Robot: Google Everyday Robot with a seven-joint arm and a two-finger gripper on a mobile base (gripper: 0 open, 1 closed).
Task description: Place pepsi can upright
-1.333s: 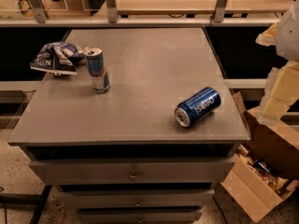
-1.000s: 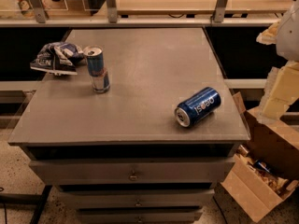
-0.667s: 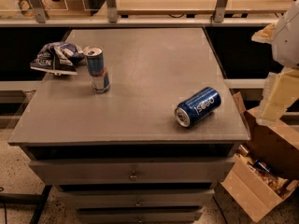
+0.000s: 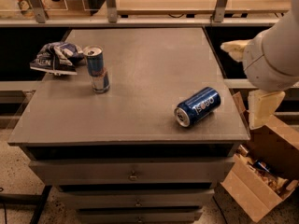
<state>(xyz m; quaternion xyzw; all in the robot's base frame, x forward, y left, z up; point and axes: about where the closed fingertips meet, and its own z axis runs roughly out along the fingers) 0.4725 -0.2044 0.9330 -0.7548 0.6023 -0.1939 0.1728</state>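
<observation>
The pepsi can (image 4: pixel 198 106) is dark navy blue with white lettering. It lies on its side near the front right corner of the grey cabinet top (image 4: pixel 140 69), with its silver top facing the front left. My gripper (image 4: pixel 250 78) hangs at the right edge of the view, beyond the cabinet's right side, raised and to the right of the can. It is apart from the can and holds nothing that I can see. The white arm (image 4: pixel 280 45) partly covers it.
A slimmer blue-and-silver can (image 4: pixel 97 69) stands upright at the left of the top. A wrinkled blue-and-white snack bag (image 4: pixel 56 57) lies beside it at the left edge. An open cardboard box (image 4: pixel 266 171) sits on the floor to the right. Drawers run below the top.
My arm has come further into view from the right, toward the cabinet. The pepsi can, the slim can and the bag have not moved.
</observation>
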